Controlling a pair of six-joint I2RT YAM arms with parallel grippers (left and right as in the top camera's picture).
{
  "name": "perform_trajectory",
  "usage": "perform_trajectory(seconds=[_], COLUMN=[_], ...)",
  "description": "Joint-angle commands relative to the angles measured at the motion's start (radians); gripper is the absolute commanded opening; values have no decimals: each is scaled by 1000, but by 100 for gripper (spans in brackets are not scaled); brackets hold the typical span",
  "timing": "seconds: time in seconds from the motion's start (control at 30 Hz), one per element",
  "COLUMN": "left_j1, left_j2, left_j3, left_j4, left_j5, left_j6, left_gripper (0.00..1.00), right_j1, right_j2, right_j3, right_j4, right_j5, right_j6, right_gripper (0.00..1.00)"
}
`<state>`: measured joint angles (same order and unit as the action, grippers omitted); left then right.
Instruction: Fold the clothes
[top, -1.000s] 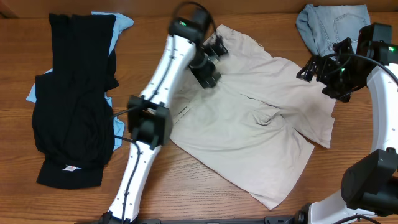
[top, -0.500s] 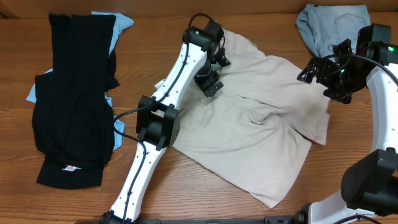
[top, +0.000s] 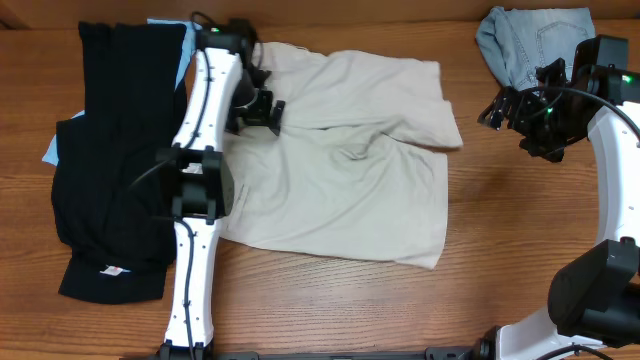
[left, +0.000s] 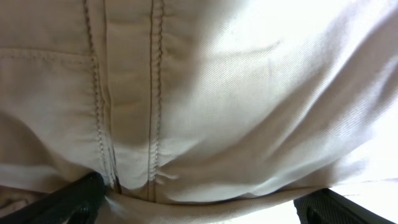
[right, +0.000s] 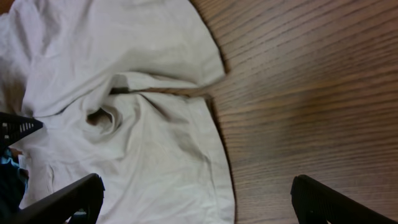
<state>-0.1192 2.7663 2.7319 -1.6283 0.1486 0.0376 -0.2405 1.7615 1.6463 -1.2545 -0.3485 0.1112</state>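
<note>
Beige shorts lie spread on the wooden table, left of centre. My left gripper is down on their upper left part. In the left wrist view its fingers stand wide apart, with a seamed fold of the shorts between them and filling the frame. My right gripper is open and empty, above bare wood to the right of the shorts. In the right wrist view its fingers are wide apart over the shorts' right edge.
A black garment lies at the far left on a light blue cloth. Light blue jeans are bunched at the back right, beside the right arm. Bare wood lies to the right of the shorts.
My left gripper has swept left and the shorts have moved left with it, now lying flatter and squarer. The right arm has hardly moved.
</note>
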Motion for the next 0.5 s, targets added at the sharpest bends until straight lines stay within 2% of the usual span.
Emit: perform_trajectory(seconds=[0.0,0.17,0.2,0.47], left_j1=[-5,-23,-32,-94], left_j2=[-8,-159,-237,-547], left_j3=[54,187,208,194], left_j4=[-14,-61,-61,-61], left_j5=[18,-3,-6,-121], left_j6=[-41,-59,-80,-182], left_gripper=[99,100,100,100], right_j1=[6,6,6,79], right_j2=[-43,-170,-231,-443], right_j3=[33,66,65,61], right_j4=[3,-21,-42,-166], right_j5=[7,18,35,132], right_j6=[42,53,70,126], right_gripper=[100,100,100,100])
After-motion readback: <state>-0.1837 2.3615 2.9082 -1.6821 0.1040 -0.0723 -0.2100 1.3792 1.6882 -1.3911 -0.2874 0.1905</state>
